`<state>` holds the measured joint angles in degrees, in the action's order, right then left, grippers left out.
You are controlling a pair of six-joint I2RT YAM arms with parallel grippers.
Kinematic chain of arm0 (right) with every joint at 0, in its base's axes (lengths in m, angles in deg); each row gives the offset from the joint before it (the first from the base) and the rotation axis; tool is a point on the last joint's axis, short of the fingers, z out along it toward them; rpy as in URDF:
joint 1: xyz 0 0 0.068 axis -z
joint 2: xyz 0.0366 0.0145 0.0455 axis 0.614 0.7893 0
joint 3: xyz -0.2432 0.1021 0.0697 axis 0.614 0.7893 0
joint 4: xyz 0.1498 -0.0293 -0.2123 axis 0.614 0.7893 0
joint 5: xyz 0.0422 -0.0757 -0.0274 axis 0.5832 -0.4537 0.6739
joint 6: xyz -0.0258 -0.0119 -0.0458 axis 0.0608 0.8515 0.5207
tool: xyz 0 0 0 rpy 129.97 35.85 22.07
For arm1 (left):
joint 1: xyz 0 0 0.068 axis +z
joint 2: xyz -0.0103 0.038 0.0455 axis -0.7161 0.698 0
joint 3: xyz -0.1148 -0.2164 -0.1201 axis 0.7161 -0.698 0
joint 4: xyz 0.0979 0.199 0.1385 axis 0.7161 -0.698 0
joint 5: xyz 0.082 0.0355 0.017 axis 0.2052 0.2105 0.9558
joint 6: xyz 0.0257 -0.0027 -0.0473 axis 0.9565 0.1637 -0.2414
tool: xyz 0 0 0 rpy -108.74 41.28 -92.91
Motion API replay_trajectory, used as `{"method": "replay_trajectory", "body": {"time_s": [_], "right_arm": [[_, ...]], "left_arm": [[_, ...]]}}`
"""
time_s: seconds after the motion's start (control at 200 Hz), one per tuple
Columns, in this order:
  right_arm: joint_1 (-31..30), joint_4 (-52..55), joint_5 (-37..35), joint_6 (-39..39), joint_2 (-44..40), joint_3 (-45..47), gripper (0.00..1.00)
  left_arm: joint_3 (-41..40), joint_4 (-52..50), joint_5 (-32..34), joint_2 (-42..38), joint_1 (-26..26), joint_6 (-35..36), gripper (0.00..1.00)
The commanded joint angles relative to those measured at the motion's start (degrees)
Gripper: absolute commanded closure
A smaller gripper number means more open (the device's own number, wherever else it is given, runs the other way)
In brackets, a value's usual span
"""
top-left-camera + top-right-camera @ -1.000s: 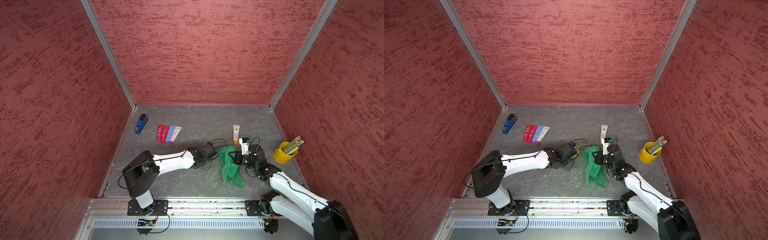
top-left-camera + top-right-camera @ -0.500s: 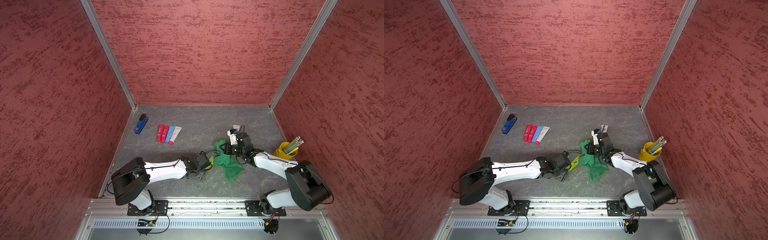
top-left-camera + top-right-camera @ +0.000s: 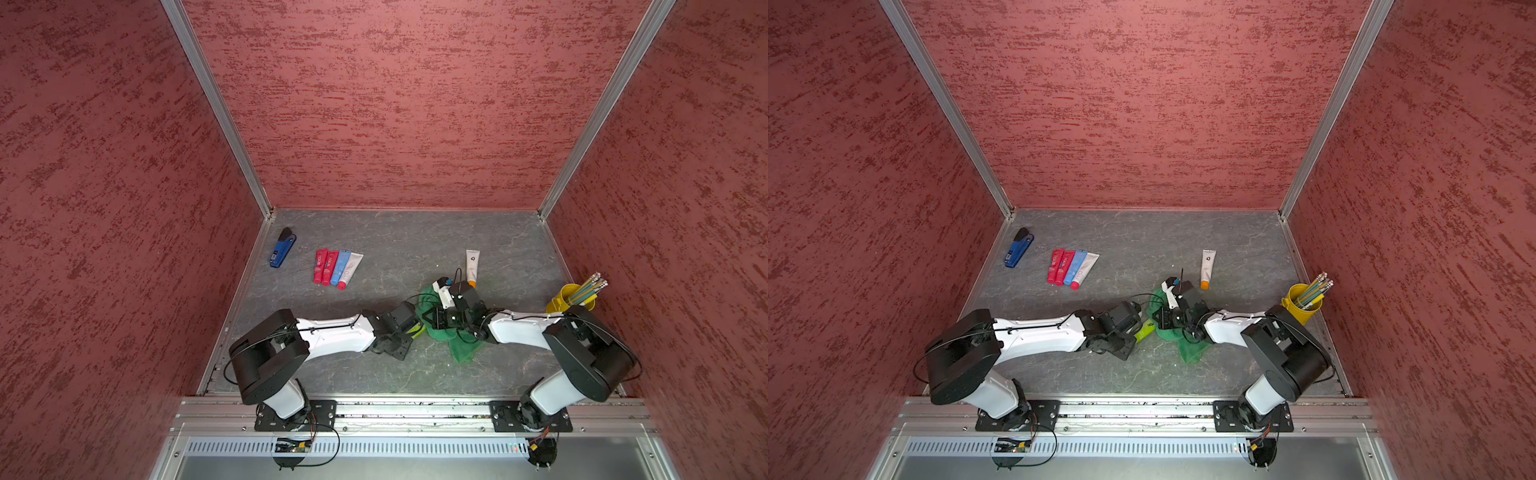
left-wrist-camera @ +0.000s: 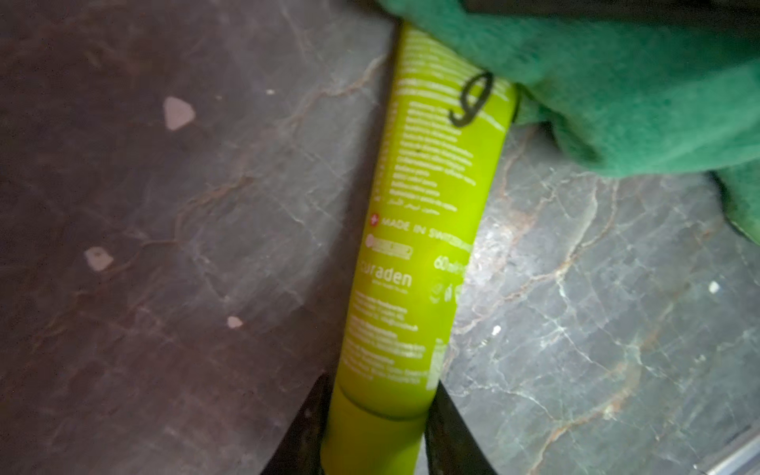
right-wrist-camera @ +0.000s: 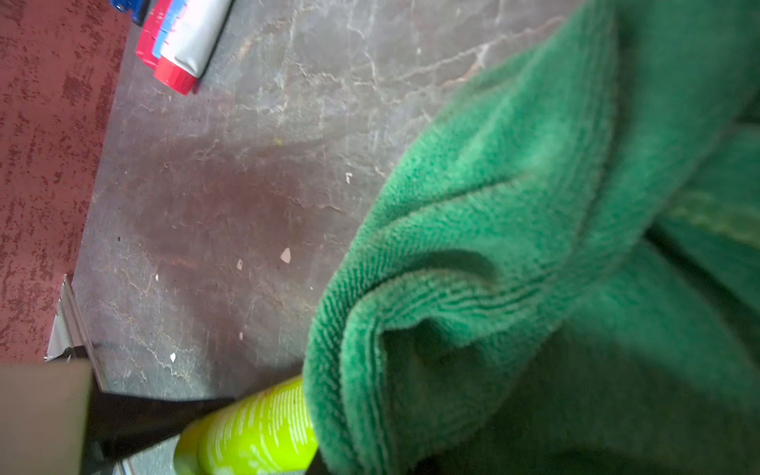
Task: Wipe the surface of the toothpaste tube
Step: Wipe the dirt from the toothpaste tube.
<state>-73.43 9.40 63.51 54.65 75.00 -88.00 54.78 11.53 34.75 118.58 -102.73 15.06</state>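
Note:
A lime-green toothpaste tube [image 4: 423, 246] lies low over the grey floor, also seen in a top view [image 3: 1145, 331]. My left gripper [image 4: 378, 419] is closing on its cap end, one dark finger on each side. A green cloth [image 5: 534, 246] covers the tube's far end [image 5: 255, 432]. The cloth [image 3: 461, 345] is bunched at my right gripper [image 3: 436, 320], which is shut on it; its fingers are hidden inside the folds. In both top views the two grippers meet near the middle of the floor, left gripper [image 3: 1133, 328] facing right gripper [image 3: 1165, 320].
Several red, blue and white tubes [image 3: 337, 268] lie side by side at the back left, next to a blue stapler [image 3: 282, 252]. A white tube with an orange cap [image 3: 472, 266] lies behind the right gripper. A yellow cup of pencils [image 3: 571, 297] stands by the right wall.
My right gripper has brought the cloth forward and left onto the tube's end. The left gripper opened briefly and is closing on the tube again.

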Motion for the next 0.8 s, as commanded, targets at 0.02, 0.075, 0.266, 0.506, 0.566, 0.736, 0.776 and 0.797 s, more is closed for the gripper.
{"method": "replay_trajectory", "body": {"time_s": [0.02, 0.075, 0.266, 0.506, 0.566, 0.736, 0.776, 0.797], "right_arm": [[-2.68, -2.79, 1.92, -3.19, 2.24, 2.73, 1.00], [-4.33, -6.10, 4.93, -4.98, 2.25, 3.46, 1.00], [-9.93, -11.85, 9.35, -8.85, 3.09, 3.85, 1.00], [-5.02, 0.01, -4.28, -3.97, -1.10, 3.67, 1.00], [-2.90, 3.88, -8.32, -2.27, -1.42, 2.42, 1.00], [1.93, 5.91, -10.91, 0.37, -0.13, -0.46, 1.00], [1.98, 6.14, -11.18, 0.55, 0.81, -1.31, 1.00], [1.98, 6.26, -11.21, 0.56, 1.27, -1.70, 1.00]], "left_arm": [[-0.83, 1.89, -3.19, 2.64, 0.82, 0.43, 0.69], [-1.18, 2.33, -3.68, 2.46, 1.01, 0.53, 0.70], [-1.49, 3.01, -4.86, 2.73, 1.97, 0.67, 0.76], [-2.68, 3.83, -4.69, 1.36, 2.06, 0.34, 0.81], [-2.98, 3.96, -4.55, 0.93, 2.06, 0.18, 0.82], [-3.47, 4.22, -3.95, 0.52, 1.80, -0.07, 0.82], [-3.39, 4.14, -3.73, 0.60, 1.56, -0.10, 0.82], [-3.39, 4.11, -3.68, 0.65, 1.53, -0.10, 0.82]]}}
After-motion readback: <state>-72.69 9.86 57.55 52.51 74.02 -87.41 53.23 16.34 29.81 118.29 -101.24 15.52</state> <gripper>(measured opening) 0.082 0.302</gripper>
